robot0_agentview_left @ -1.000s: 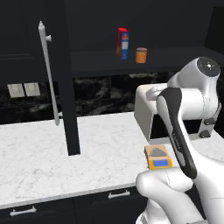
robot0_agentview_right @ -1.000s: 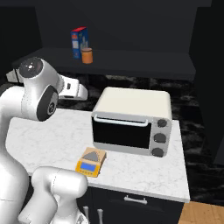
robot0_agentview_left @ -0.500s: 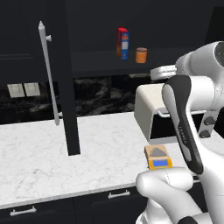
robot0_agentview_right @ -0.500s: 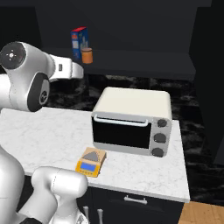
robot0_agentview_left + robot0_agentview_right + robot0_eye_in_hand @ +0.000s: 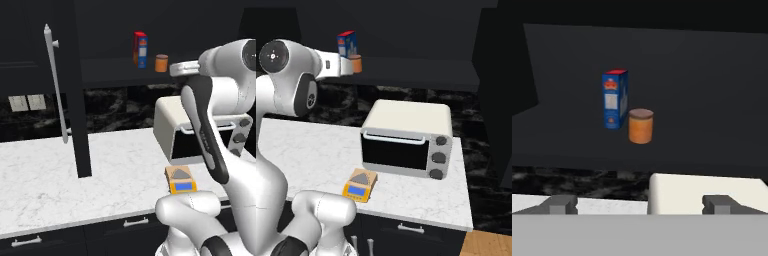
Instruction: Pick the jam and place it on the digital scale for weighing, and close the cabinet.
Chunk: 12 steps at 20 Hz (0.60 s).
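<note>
Orange-brown, the jam [image 5: 641,126] stands on the open cabinet's [image 5: 75,100] dark shelf, just beside a red and blue box [image 5: 615,99]. The gripper [image 5: 639,204], fingers spread wide and empty, faces it from well short. The digital scale [image 5: 360,183] lies on the marble counter [image 5: 60,190].

White marbled stone surface [image 5: 45,185] with dark veins, spread wide below the black upper wall cabinet [image 5: 75,100]. Resting on it toward the right: a cream-white toaster oven [image 5: 406,140] with dark glass door and three grey knobs, and just in front of its left corner, near the front edge, a small flat orange-yellow digital scale [image 5: 359,184] with tan platform and blue display strip. Higher up, a dark shelf [image 5: 572,145] inside the open cabinet, carrying a tall red and blue box [image 5: 615,99] and, just beside it, a small orange-brown cylindrical jam jar [image 5: 641,126] with darker brown lid, both upright.
</note>
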{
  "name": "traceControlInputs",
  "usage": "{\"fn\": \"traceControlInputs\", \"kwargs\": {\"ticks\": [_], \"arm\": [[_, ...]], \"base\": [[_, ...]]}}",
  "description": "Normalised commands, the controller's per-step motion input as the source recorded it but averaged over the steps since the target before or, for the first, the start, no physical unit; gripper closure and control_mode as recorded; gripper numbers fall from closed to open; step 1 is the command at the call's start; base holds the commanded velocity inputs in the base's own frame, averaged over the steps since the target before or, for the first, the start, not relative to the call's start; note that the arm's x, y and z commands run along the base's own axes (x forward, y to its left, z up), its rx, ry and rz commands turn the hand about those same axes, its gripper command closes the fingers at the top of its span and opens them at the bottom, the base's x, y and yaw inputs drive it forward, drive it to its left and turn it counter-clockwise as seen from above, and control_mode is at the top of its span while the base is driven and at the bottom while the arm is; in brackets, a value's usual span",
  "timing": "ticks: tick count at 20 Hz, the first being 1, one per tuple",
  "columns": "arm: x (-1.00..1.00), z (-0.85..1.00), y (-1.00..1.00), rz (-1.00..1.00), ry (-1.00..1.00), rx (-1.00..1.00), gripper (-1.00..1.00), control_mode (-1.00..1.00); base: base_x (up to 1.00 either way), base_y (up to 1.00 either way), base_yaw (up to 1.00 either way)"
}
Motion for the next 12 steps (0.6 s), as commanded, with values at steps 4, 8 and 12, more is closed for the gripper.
{"fn": "traceControlInputs", "kwargs": {"ticks": [4, 8, 12], "arm": [[0.56, 0.0, 0.0, 0.0, 0.04, 0.0, -1.0, -1.0], [0.42, 0.0, 0.0, 0.0, 0.07, 0.0, -1.0, -1.0], [0.24, -0.06, 0.0, 0.0, 0.0, 0.0, -1.0, -1.0]], "base": [[0.0, 0.0, 0.0], [0.0, 0.0, 0.0], [0.0, 0.0, 0.0]]}}
